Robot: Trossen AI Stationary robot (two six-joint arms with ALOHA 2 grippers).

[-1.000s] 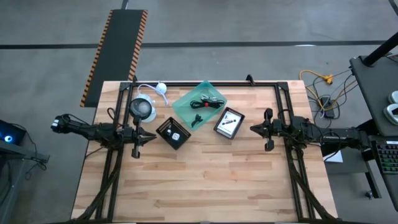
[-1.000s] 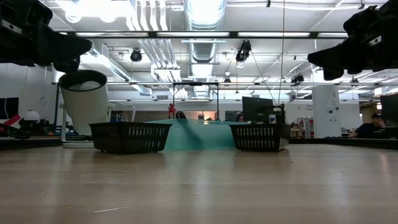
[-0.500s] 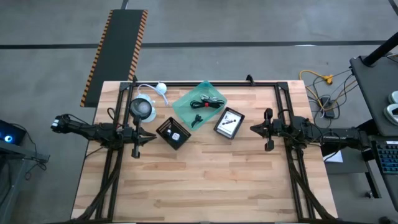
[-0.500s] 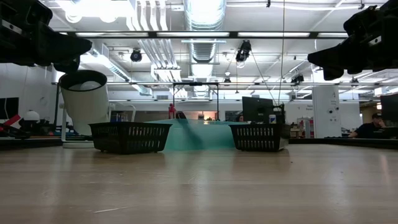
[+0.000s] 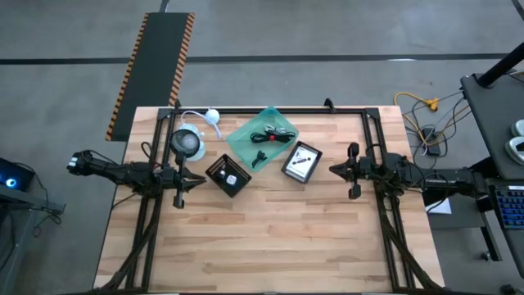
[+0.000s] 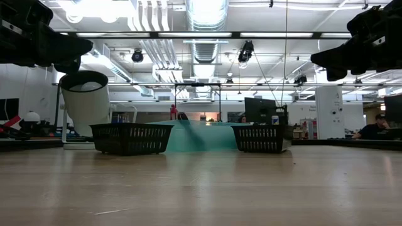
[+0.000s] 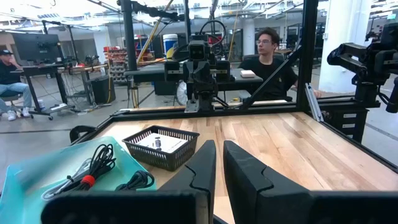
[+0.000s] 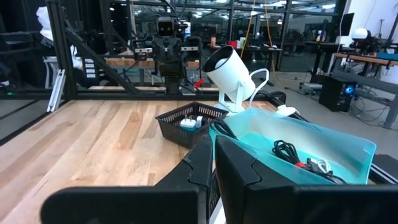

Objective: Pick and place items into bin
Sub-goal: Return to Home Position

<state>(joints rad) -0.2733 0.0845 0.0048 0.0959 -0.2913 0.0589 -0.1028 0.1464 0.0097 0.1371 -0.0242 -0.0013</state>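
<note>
A teal tray (image 5: 262, 135) lies on the table's far middle and holds a black cable with a red tie (image 5: 273, 135) and a smaller black cord (image 5: 258, 157). Two black mesh baskets rest in front of it: the left one (image 5: 228, 174) holds small pale pieces, the right one (image 5: 301, 161) a white packet and a dark stick. My left gripper (image 5: 196, 178) hangs shut above the table just left of the left basket. My right gripper (image 5: 333, 170) hangs shut right of the right basket. In the left wrist view, the cable (image 7: 93, 168) lies on the tray.
A white lamp (image 5: 187, 143) with a white cord stands at the table's far left, close to the left basket. A black frame (image 5: 270, 111) borders the far edge and both sides. Bare wood (image 5: 270, 238) spreads across the near half. People sit beyond the table (image 7: 267, 53).
</note>
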